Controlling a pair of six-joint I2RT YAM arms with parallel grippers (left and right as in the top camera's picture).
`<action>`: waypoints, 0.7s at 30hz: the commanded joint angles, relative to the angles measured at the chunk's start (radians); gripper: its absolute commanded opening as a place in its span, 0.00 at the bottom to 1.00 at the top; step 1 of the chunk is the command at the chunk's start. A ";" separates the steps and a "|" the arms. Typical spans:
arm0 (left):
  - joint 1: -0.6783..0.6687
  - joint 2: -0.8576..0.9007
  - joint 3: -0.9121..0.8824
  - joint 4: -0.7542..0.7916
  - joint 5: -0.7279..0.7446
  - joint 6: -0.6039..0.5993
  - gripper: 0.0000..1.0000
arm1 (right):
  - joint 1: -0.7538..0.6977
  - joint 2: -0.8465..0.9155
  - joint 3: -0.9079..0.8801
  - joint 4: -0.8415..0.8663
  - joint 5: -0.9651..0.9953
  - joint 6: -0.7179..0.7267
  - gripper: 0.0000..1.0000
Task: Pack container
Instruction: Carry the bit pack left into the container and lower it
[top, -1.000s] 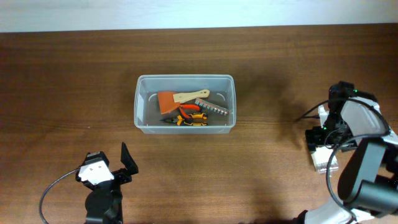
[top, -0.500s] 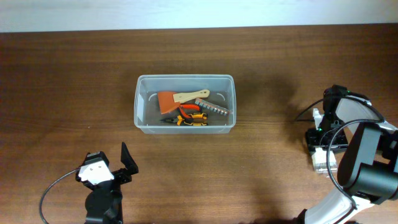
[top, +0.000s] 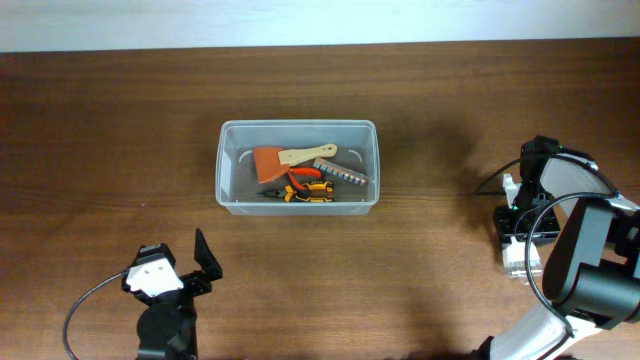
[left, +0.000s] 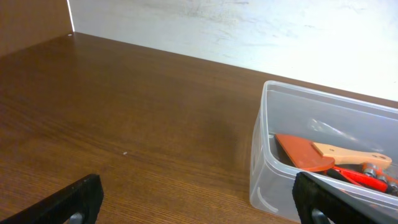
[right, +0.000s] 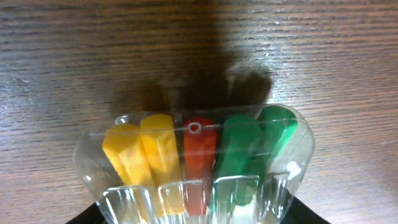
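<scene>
The container (top: 297, 207), a large clear tub, stands at the table's middle; it also shows in the left wrist view (left: 268, 167). Inside lie an orange scraper with a wooden handle (top: 270, 162), orange-handled pliers (top: 305, 189) and a grey toothed tool (top: 343, 173). My left gripper (top: 192, 268) is open and empty, raised over the table in front of the tub's left corner (left: 199, 205). My right gripper (top: 520, 238) is at the far right edge, shut on a small clear box of coloured markers (right: 198, 163), still standing on the wood.
A black cable (top: 492, 184) runs from the right arm across the table. The table's back edge meets a white wall (left: 249, 31).
The right arm shifted slightly left and down a second ago and is still moving. The left arm and the tub have not moved.
</scene>
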 joint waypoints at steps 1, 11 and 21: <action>-0.003 -0.007 -0.003 -0.002 -0.003 0.009 0.99 | -0.005 0.021 0.033 0.040 -0.002 0.017 0.53; -0.003 -0.007 -0.003 -0.002 -0.003 0.009 0.99 | 0.052 0.021 0.337 -0.072 -0.003 0.016 0.51; -0.003 -0.007 -0.003 -0.002 -0.003 0.009 0.99 | 0.285 0.021 0.726 -0.198 -0.003 0.016 0.48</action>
